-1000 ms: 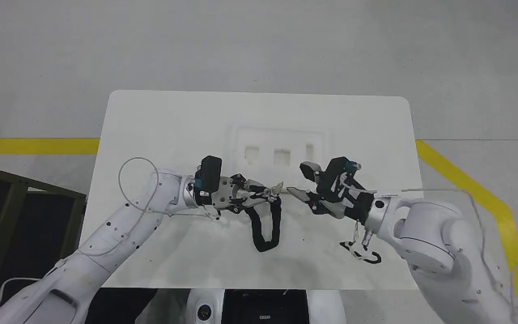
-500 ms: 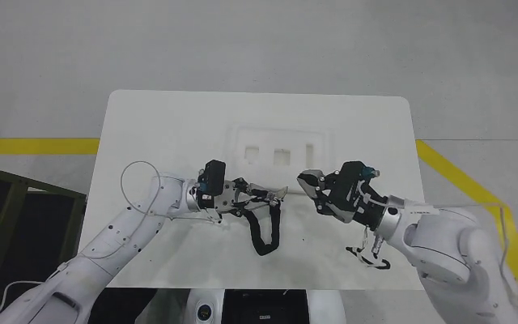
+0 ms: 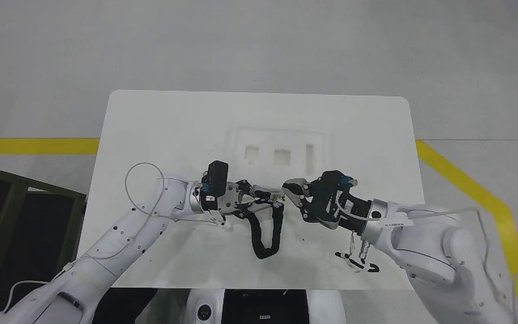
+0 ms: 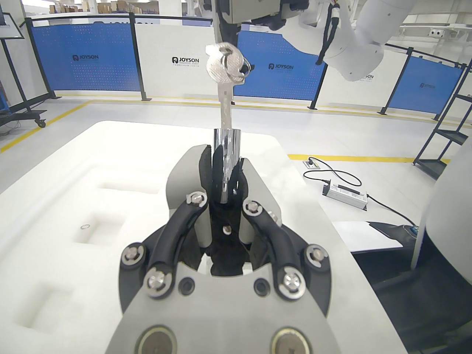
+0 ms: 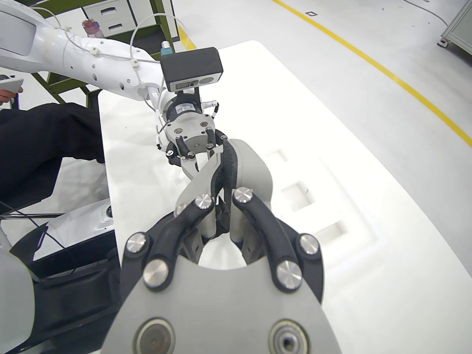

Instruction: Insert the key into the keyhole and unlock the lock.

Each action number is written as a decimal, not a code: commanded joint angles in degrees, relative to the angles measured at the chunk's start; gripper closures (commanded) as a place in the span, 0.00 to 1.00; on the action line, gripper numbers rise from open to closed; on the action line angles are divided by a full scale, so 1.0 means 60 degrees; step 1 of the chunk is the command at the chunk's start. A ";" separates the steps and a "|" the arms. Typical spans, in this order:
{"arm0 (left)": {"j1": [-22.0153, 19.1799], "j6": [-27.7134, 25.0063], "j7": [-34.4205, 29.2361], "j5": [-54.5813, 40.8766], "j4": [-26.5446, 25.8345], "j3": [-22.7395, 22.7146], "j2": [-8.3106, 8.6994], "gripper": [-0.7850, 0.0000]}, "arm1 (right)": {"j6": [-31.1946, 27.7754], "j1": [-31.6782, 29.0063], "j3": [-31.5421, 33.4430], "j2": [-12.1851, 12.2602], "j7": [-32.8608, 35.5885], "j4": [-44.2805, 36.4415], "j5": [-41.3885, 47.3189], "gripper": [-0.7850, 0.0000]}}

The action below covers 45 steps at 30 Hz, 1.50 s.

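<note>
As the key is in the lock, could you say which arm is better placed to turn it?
Probably right: the right end effector sits at the key, while the left end effector grips the lock.

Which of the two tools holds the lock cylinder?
The left tool, clamped on the chrome lock cylinder with the key standing in it; the right tool is at the key's head instead.

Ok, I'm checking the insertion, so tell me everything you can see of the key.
The key is silvery metal, with a rounded, textured head carrying a split ring. Its blade is sunk partway into the chrome lock barrel, which the left claw clamps. The head points toward the right claw, which sits right at its end; whether they touch is unclear.
</note>
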 commanded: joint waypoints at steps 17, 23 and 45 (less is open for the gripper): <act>0.0018 -0.0056 0.0130 0.0177 0.0065 -0.0028 -0.0083 1.00 | 0.0160 0.0331 -0.0078 -0.0017 0.0069 0.0175 -0.0001 1.00; -0.0014 -0.0056 0.0115 0.0186 0.0066 0.0013 -0.0090 1.00 | 0.0021 0.0449 -0.0253 -0.0017 0.0286 0.0230 -0.0190 1.00; -0.0079 -0.0056 0.0101 0.0117 0.0073 0.0071 -0.0070 1.00 | -0.0346 0.0674 -0.0305 0.0053 0.0949 0.0178 -0.0448 1.00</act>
